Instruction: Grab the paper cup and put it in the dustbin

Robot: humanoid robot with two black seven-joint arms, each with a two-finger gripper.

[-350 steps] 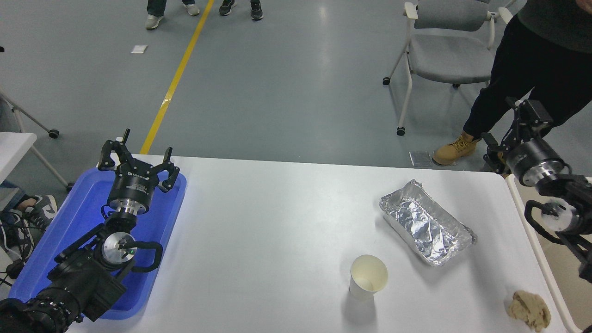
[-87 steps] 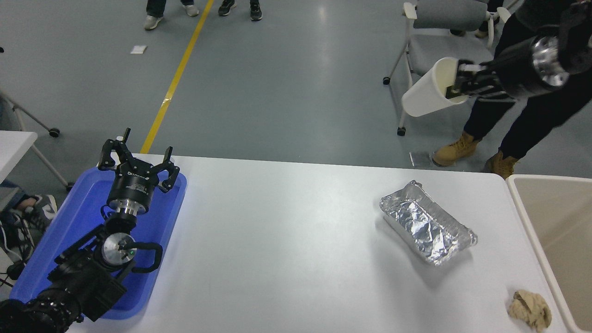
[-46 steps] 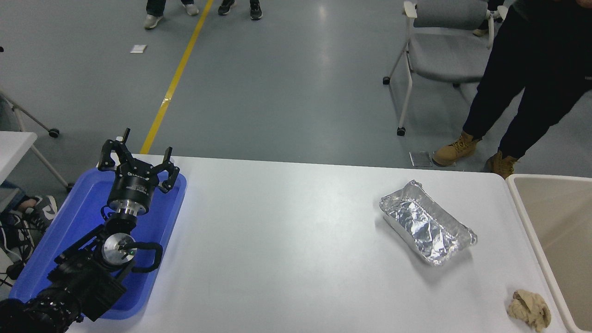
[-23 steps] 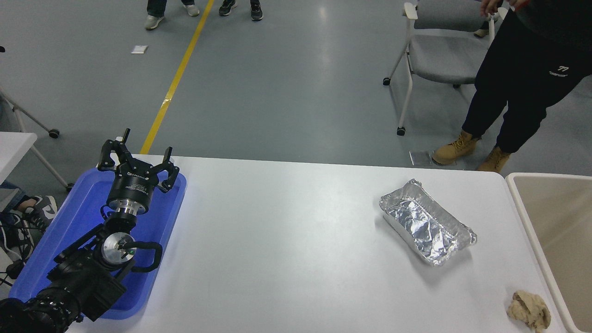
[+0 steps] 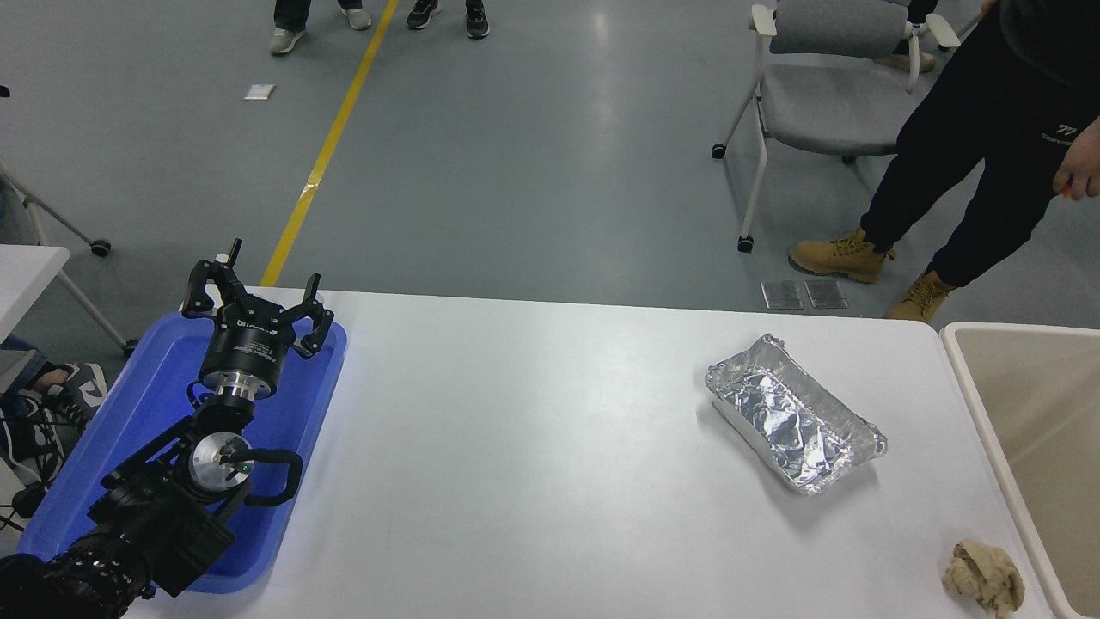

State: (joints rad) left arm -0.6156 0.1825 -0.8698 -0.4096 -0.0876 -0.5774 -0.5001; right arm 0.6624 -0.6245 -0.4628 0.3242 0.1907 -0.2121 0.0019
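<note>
The paper cup is out of view. The beige dustbin [image 5: 971,378] stands at the table's right edge, its pale rim and tan inner wall showing. My left gripper [image 5: 255,295] is parked at the lower left over the blue tray [image 5: 129,413], its fingers spread open and holding nothing. My right arm and its gripper are out of the picture.
A crumpled silver foil tray [image 5: 792,413] lies on the right half of the white table [image 5: 516,447]. A beige crumpled wad [image 5: 985,577] sits near the front right corner. A person in dark trousers and tan boots [image 5: 842,254] stands beyond the table by a grey chair [image 5: 825,94].
The right arm, which held the cup high at the upper right 1.9 s ago, has left the picture together with the cup. The person has shifted their feet and a hand now shows at the right edge.
</note>
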